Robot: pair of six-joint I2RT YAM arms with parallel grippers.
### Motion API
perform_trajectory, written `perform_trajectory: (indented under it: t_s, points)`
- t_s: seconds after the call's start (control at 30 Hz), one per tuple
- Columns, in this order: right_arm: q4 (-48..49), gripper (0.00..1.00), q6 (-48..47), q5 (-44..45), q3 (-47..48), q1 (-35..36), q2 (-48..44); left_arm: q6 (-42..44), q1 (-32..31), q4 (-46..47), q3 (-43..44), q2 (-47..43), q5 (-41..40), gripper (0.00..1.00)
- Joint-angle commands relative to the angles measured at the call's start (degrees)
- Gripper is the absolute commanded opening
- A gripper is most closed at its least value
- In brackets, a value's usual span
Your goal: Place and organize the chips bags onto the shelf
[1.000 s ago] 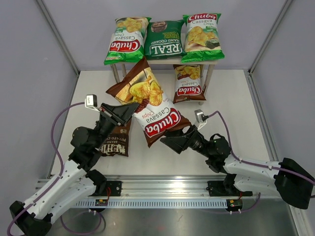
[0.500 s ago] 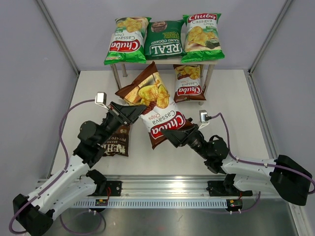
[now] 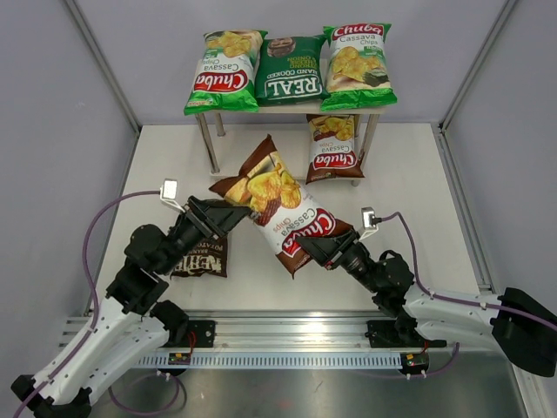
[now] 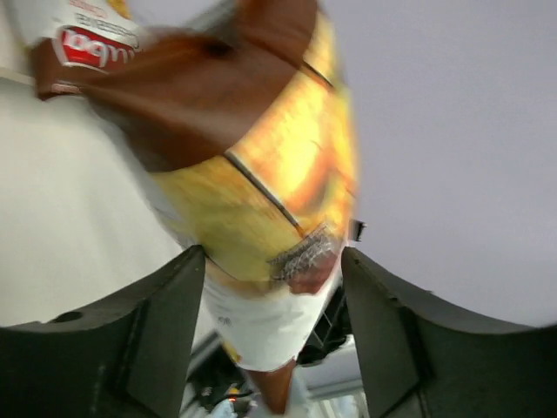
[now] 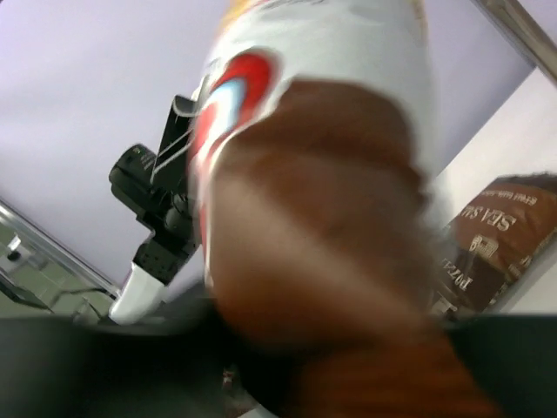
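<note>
A brown Chuba chips bag (image 3: pixel 283 205) hangs tilted over the table between both arms. My right gripper (image 3: pixel 315 246) is shut on its lower, logo end; the bag (image 5: pixel 322 218) fills the blurred right wrist view. My left gripper (image 3: pixel 233 212) is open around the bag's upper end, and in the left wrist view the bag (image 4: pixel 261 174) sits between the parted fingers (image 4: pixel 165 322) with gaps on both sides. The shelf (image 3: pixel 287 110) holds a light-green Chuba (image 3: pixel 222 70), a dark-green REAL (image 3: pixel 289 71) and another light-green Chuba (image 3: pixel 355 65) on top. A second brown Chuba (image 3: pixel 332 148) stands on the lower tier.
A dark-brown Kettle bag (image 3: pixel 202 257) lies flat on the table under my left arm, and it shows in the right wrist view (image 5: pixel 496 252). Grey walls close in the table on the left, back and right. The rail with the arm bases (image 3: pixel 287 335) runs along the near edge.
The brown bag has sunk and swung to the right. My right gripper closed on its lower end, and my left gripper opened off its upper end.
</note>
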Motion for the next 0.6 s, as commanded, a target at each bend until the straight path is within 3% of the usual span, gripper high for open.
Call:
perform_trajectory:
  t_s: [0.0, 0.1, 0.27, 0.47, 0.57]
  points:
    - [-0.1, 0.19, 0.8, 2.8, -0.3, 0.0, -1.8, 6.9, 0.1, -10.2, 3.8, -2.7, -7.1, 0.68]
    - [0.4, 0.1, 0.5, 3.8, -1.5, 0.0, -1.9, 9.9, 0.2, -13.4, 5.2, -3.1, -10.9, 0.77]
    - [-4.0, 0.14, 0.8, 7.8, -0.7, 0.0, -1.1, 19.1, 0.2, -28.1, 12.9, -2.5, -20.4, 0.98]
    - [-4.9, 0.13, 11.5, 16.0, 1.2, 0.1, 6.0, 33.0, 0.2, -45.6, 25.0, -0.6, -31.2, 0.99]
    - [-3.2, 0.13, 16.2, 19.1, 4.3, 0.0, 12.3, 38.1, 0.2, -49.4, 26.8, -1.7, -35.2, 0.99]
